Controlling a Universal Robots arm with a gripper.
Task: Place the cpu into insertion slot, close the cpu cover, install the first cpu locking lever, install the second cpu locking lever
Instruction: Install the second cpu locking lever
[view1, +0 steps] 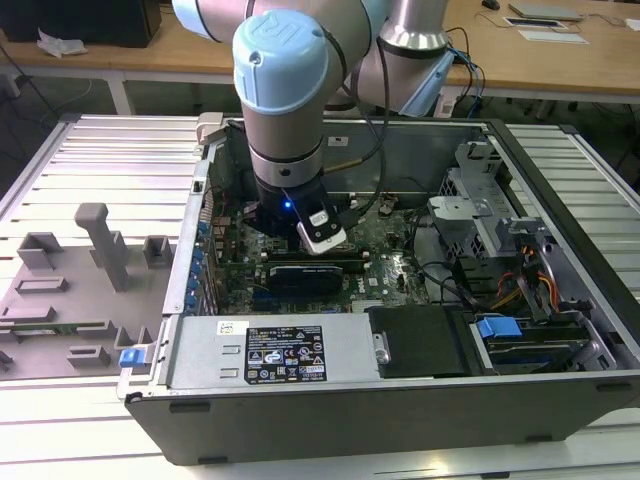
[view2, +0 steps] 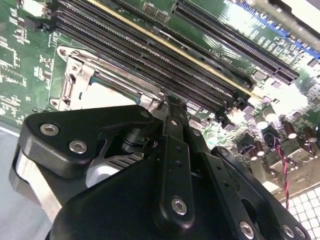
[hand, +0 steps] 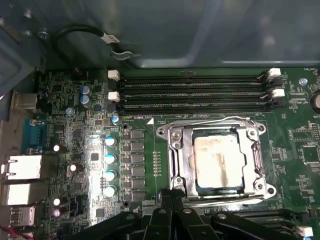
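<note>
The cpu (hand: 218, 161), a dull silver square, lies in the socket on the green motherboard (hand: 75, 150). The silvery cpu cover (hand: 176, 155) lies flat over it and frames its top. A thin wire locking lever (hand: 210, 121) runs along the socket edge nearest the memory slots. My gripper (hand: 171, 194) sits at the opposite edge of the socket, its black fingers pressed together at the socket rim. In the second wrist view the gripper (view2: 167, 102) tapers to a shut tip just beside the socket frame (view2: 75, 75). I cannot tell whether the tip touches a lever.
Long black memory slots (hand: 192, 92) lie just beyond the socket. Blue-topped capacitors (hand: 110, 165) stand beside it. In the exterior view the arm (view1: 285, 110) reaches down into the open computer case (view1: 560, 385), which holds a power supply (view1: 290, 352) and drive bays (view1: 498, 326). A grey fixture tray (view1: 80, 290) lies at that view's left.
</note>
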